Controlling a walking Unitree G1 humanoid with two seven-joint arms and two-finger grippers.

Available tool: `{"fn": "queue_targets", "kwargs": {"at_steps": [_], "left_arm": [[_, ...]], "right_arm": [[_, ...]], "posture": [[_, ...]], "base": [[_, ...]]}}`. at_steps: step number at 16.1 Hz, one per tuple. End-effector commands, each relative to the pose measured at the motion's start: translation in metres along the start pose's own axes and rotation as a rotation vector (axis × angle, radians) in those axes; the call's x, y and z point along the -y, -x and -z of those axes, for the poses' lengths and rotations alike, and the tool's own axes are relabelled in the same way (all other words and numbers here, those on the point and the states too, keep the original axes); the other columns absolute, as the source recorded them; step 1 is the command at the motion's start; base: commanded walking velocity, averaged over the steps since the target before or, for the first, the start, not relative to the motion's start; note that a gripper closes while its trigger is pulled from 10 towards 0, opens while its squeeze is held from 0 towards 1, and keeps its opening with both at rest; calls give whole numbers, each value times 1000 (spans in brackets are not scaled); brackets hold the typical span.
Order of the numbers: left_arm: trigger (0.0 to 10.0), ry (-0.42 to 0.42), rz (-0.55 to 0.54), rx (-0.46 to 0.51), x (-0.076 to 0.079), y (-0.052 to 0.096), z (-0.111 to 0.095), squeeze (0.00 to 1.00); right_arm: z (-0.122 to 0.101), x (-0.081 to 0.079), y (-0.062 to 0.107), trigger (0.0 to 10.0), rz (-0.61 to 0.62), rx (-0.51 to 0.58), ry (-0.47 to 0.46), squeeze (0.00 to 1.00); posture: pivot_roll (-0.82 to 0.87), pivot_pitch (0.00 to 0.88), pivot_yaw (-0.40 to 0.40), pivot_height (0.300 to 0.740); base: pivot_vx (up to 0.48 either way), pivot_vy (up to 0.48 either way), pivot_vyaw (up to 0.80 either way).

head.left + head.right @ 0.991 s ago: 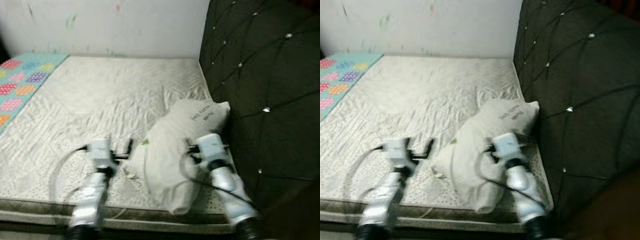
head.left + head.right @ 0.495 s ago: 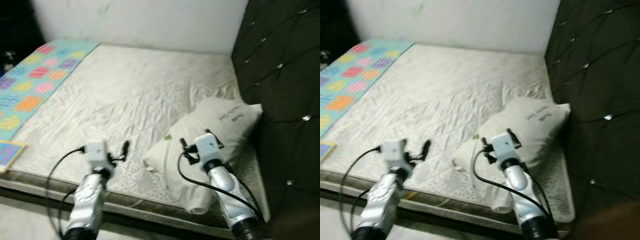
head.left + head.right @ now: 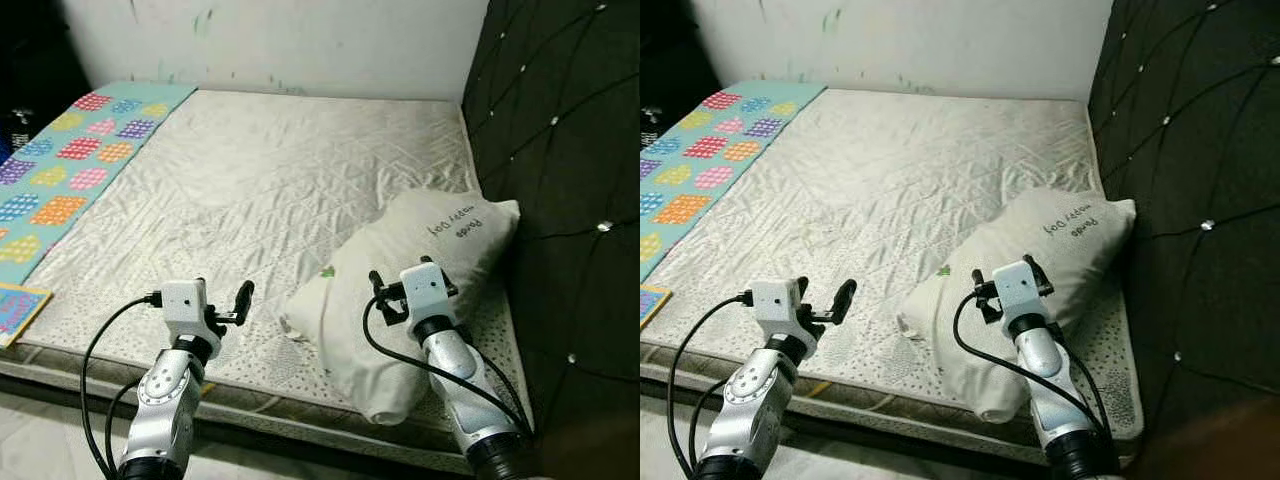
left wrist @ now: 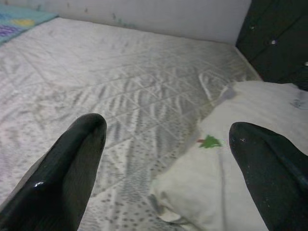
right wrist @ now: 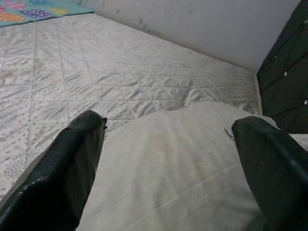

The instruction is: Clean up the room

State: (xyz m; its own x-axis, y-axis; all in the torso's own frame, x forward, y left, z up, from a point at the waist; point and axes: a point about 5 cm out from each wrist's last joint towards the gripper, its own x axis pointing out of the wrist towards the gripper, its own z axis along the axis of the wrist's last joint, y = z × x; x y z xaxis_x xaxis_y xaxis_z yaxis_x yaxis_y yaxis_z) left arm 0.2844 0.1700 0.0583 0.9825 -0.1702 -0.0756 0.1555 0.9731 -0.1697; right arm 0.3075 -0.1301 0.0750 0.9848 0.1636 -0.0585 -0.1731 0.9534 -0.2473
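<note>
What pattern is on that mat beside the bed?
The mat is turquoise with rows of multicoloured dotted patches, clearest in the left eye view.

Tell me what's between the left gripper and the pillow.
Bare quilted mattress, nothing else. In the left eye view the left gripper hangs open over the mattress beside the pillow; the left wrist view shows the same bare stretch up to the pillow's edge.

Head views look down, wrist views low over mattress [image 3: 250,190]
</note>
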Motion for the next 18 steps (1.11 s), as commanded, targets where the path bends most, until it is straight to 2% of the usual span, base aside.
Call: {"fn": "queue_targets", "kwargs": {"at_steps": [1,6,11,12,13,15,17,18], "left_arm": [[10000,0,10,-1,-1,2,-2,0],[10000,-19,4,-20,-12,17,-1,0],[10000,-34,-10,19,-18,23,-14,0],[10000,-98,-34,56,-22,27,-20,0],[10000,-105,-40,62,-24,27,-22,0],[10000,-78,-98,39,-30,27,-21,0],[10000,-101,-126,3,-26,25,-17,0],[10000,-89,-103,5,-23,23,-16,0]], "right_arm": [[-5,-2,-2,10000,12,22,-15,0],[15,8,14,10000,87,-58,-36,0],[11,19,16,10000,126,-50,-49,0],[8,27,17,10000,159,-43,-69,0],[7,29,17,10000,166,-40,-73,0],[3,35,19,10000,166,-33,-67,0],[0,38,17,10000,164,-27,-60,0],[-2,38,16,10000,161,-22,-52,0]], "posture": [[19,41,81,740],[44,98,78,740],[66,131,56,740],[68,134,47,740],[68,134,45,740],[53,139,32,740],[36,142,24,740],[32,143,21,740]], "base": [[0,0,0],[0,0,0],[0,0,0],[0,0,0],[0,0,0],[0,0,0],[0,0,0],[0,0,0]]}}
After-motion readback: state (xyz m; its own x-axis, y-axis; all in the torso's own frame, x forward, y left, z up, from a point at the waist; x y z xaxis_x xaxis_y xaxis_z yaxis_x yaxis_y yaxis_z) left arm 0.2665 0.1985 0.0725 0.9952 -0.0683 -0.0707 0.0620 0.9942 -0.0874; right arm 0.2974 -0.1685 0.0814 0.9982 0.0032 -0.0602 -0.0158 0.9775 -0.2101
